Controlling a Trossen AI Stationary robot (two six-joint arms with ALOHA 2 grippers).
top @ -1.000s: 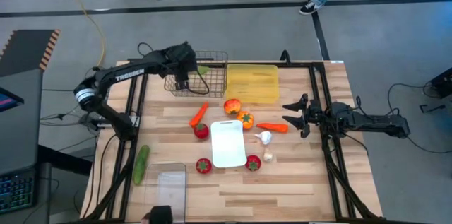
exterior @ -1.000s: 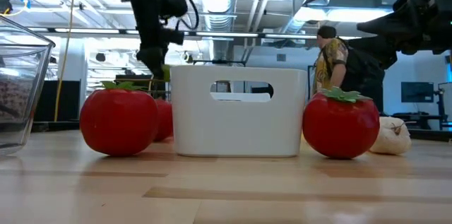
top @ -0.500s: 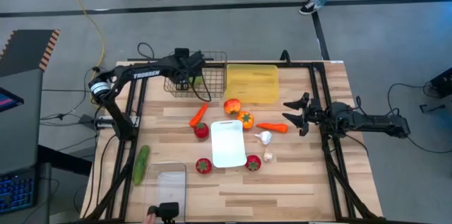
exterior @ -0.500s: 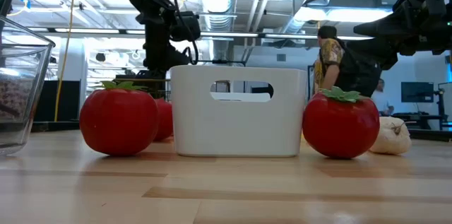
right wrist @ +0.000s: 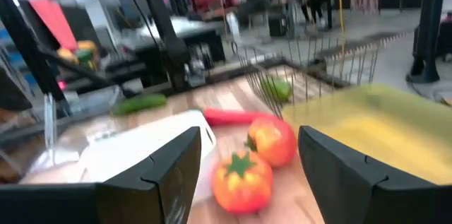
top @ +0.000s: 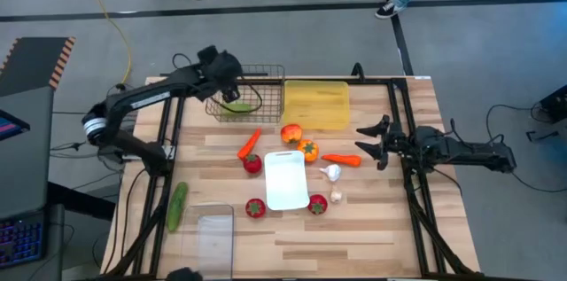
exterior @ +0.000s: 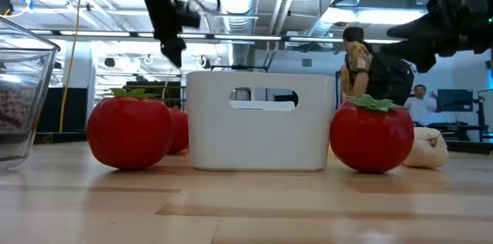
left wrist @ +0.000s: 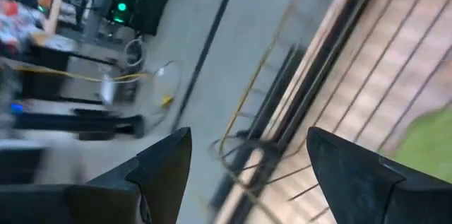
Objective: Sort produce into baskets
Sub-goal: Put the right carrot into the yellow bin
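Note:
My left gripper (top: pixel 227 75) is open and empty, raised over the far left corner of the dark wire basket (top: pixel 257 86). One green cucumber (top: pixel 237 106) lies inside that basket and shows at the edge of the left wrist view (left wrist: pixel 424 139). My right gripper (top: pixel 363 142) is open and empty, hovering at the table's right, next to a carrot (top: pixel 341 160). The second cucumber (top: pixel 177 206) lies on the table by the clear tub (top: pixel 213 232). The yellow tray (top: pixel 316 104) and the white tray (top: pixel 286 179) hold nothing.
Around the white tray lie three red fruits (top: pixel 252 164), (top: pixel 256 207), (top: pixel 317 205), two orange-red fruits (top: pixel 291 133), (top: pixel 307 149), another carrot (top: pixel 249 144) and two garlic bulbs (top: pixel 331 172), (top: pixel 337 197). People stand in the room beyond the table (exterior: pixel 362 63).
My left gripper has carried the cucumber down into the wire basket, let go of it, then risen and drawn back toward the table's far left corner. The cucumber now lies in the basket.

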